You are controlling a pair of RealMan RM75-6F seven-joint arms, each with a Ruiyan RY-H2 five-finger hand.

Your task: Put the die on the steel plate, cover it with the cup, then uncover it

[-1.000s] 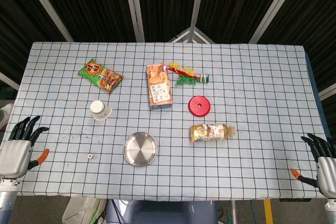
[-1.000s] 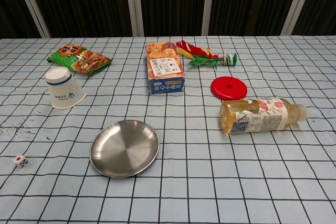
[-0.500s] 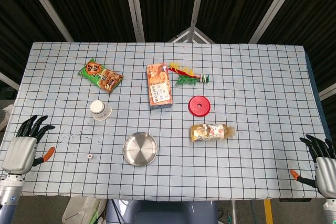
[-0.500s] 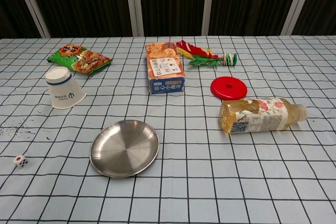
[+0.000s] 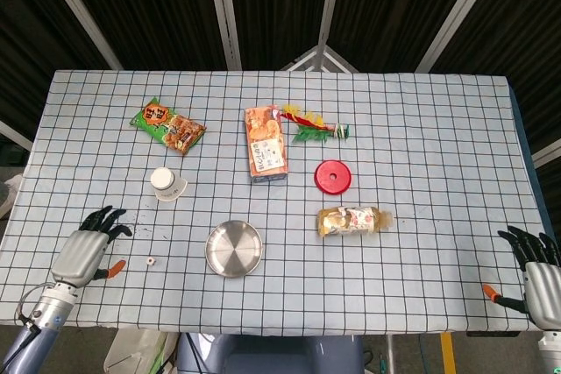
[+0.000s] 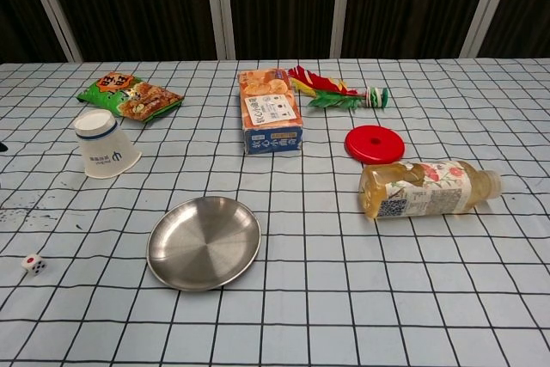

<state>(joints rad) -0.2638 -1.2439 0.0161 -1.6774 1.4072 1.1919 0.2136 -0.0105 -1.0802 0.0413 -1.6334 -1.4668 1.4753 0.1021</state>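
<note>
The left hand (image 5: 83, 250) has been brought in over the counter (image 5: 438, 155) from the near left edge within the last second, and it is now seen just left of the die (image 5: 151, 261), with its fingers (image 5: 107, 219) spread and nothing held. The die itself has not been moved: it lies on the checked cloth, apart from the steel plate (image 5: 233, 249), which sits empty to its right. The cup (image 5: 166, 184) is seen standing upside down beyond the die, untouched. The right hand (image 5: 539, 279) is kept at the near right corner, well apart from everything, fingers apart and empty. From this shift it can be judged that the pickup of the die is being set up, so the first step is only starting; the plate is not yet loaded, and covering and uncovering are still ahead. A small die will probably call for a careful pinch.
</note>
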